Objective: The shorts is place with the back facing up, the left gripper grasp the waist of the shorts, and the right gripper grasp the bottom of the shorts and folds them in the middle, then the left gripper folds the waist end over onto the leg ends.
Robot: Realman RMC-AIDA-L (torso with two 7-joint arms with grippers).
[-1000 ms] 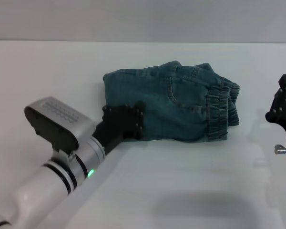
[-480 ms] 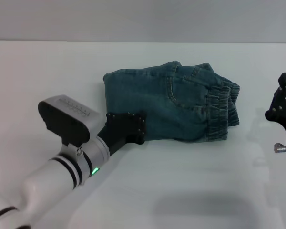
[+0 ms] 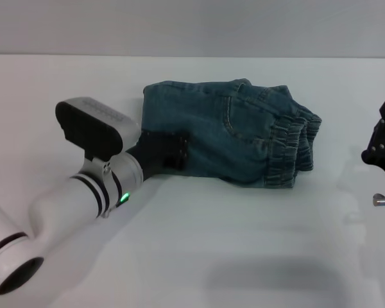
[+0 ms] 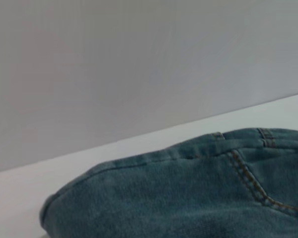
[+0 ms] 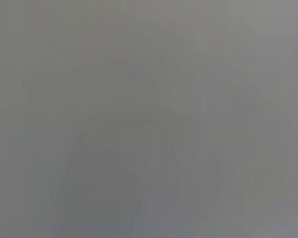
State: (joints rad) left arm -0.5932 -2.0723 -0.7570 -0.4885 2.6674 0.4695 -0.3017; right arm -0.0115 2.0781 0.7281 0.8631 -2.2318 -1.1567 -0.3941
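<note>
The shorts (image 3: 224, 128) lie folded into a compact blue denim bundle on the white table (image 3: 244, 244). The waist (image 3: 287, 151), a ruffled elastic band, is at the bundle's right end. A stitched pocket seam shows on top. The leg ends and the bottom of the shorts are hidden. My left gripper (image 3: 163, 151), a black claw on a silver wrist with a green light, rests on the bundle's near left corner. The left wrist view shows the denim (image 4: 188, 198) close up from low down. My right gripper (image 3: 384, 142) hangs at the far right, apart from the shorts.
A grey wall (image 3: 192, 25) runs along the table's far edge. The right wrist view shows only plain grey. Bare white tabletop lies in front of the shorts and to their left.
My left arm has swung farther from me and its claw now lies farther over the shorts' near left corner. The bundle has turned slightly, and its waist end sits a little more to the left.
</note>
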